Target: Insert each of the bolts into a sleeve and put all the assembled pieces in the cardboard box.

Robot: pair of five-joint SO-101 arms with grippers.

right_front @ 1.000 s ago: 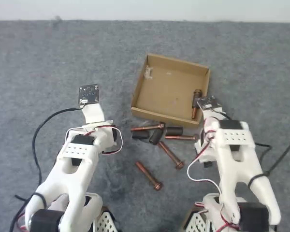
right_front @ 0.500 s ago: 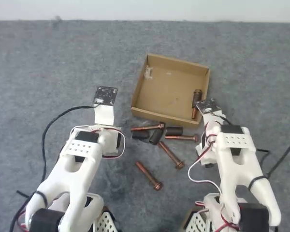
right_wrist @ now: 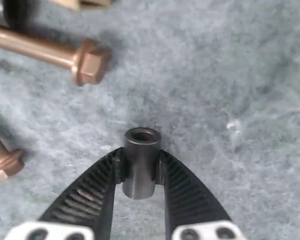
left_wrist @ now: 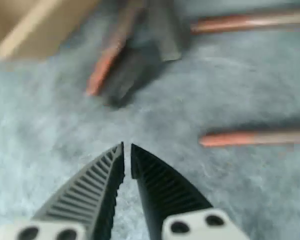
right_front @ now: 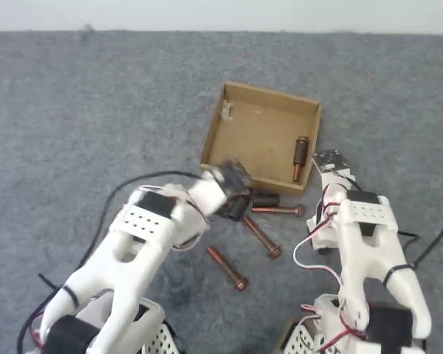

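Holding the short black cylindrical metal sleeve (right_wrist: pixel 141 162) lengthwise between my fingers leaves its open bore free at the end away from my wrist, which I judge is the point: a bolt shaft can be fed straight into it. My right gripper (right_wrist: pixel 140 156) is clenched on that sleeve, its ribbed fingers (right_wrist: pixel 90 195) pressing both sides, low over the grey carpet (right_front: pixel 96 110) just off the near right corner of the shallow brown cardboard box (right_front: pixel 214 133). One copper bolt already wearing a sleeve (right_front: pixel 300 157) lies inside the box against its right wall. The loose copper-coloured flange bolts (right_front: pixel 261 236) and spare black sleeves (right_front: pixel 266 200) lie scattered just outside the box's near wall, within reach of both arms. One bolt's hexagonal head (right_wrist: pixel 90 62) lies close beyond the sleeve I hold. My left gripper (left_wrist: pixel 127 150) hangs over that scatter by the box's near wall, probably there to pick up a bolt. Its jaws are pinched almost together with only a thin slit between them, and they grasp nothing.
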